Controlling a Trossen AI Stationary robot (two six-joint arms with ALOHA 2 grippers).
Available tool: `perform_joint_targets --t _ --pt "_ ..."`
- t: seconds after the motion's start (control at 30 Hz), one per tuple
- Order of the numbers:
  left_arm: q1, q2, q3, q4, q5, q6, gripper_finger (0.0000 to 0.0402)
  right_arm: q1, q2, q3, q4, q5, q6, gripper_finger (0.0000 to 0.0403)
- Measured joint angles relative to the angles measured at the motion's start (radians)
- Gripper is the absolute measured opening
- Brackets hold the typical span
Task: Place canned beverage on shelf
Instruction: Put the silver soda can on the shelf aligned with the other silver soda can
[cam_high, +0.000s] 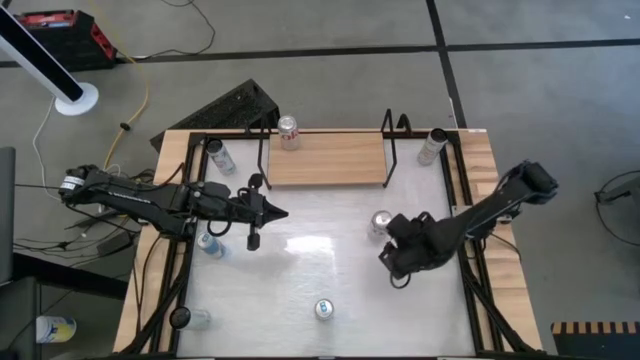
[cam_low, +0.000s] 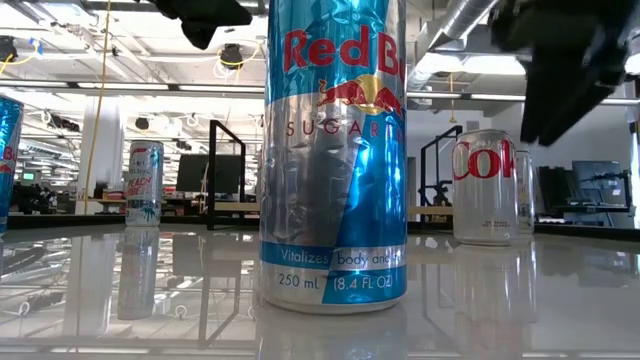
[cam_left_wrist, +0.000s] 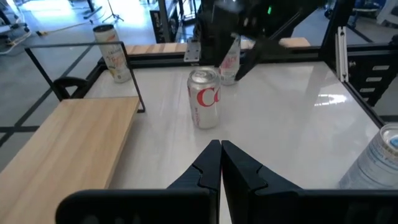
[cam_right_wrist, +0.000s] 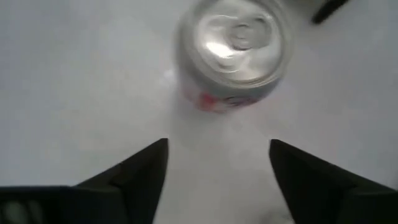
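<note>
A silver Diet Coke can (cam_high: 381, 222) stands upright on the white tabletop, right of centre; it also shows in the low view (cam_low: 487, 185) and the left wrist view (cam_left_wrist: 204, 98). My right gripper (cam_high: 392, 262) is open just near-side of it and above, fingers apart and touching nothing; the right wrist view (cam_right_wrist: 217, 168) looks down on the can's top (cam_right_wrist: 233, 46). The light-wood shelf (cam_high: 327, 158) stands at the far middle with one can (cam_high: 289, 131) at its far left corner. My left gripper (cam_high: 280, 212) is shut and empty, hovering left of centre, pointing toward the Coke can (cam_left_wrist: 221, 158).
A blue Red Bull can (cam_high: 323, 309) stands near the front edge, close to the low camera (cam_low: 335, 150). Other cans stand at the far left (cam_high: 220, 156), far right (cam_high: 432, 146), left side (cam_high: 210, 243) and near-left corner (cam_high: 190, 318). Black frame rails edge the table.
</note>
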Motion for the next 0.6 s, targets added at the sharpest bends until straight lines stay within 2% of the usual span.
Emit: perform_joint_targets --t 0.13,0.37,0.43,0.6 --pt "0.000 0.000 0.000 0.015 0.000 0.002 0.0000 -0.019 0.051 0.000 -0.042 -0.022 -0.003 0.0205" --pt "0.000 0.005 0.000 0.024 -0.008 0.029 0.0000 -0.053 0.095 0.000 -0.027 -0.029 -0.028 0.0024" --pt "0.000 0.016 0.000 0.023 -0.007 0.029 0.0000 -0.060 0.107 0.000 0.014 0.000 -0.040 0.0018" --pt "0.000 0.059 0.000 0.019 -0.007 0.029 0.0000 -0.083 0.123 0.000 0.174 0.051 -0.140 0.0037"
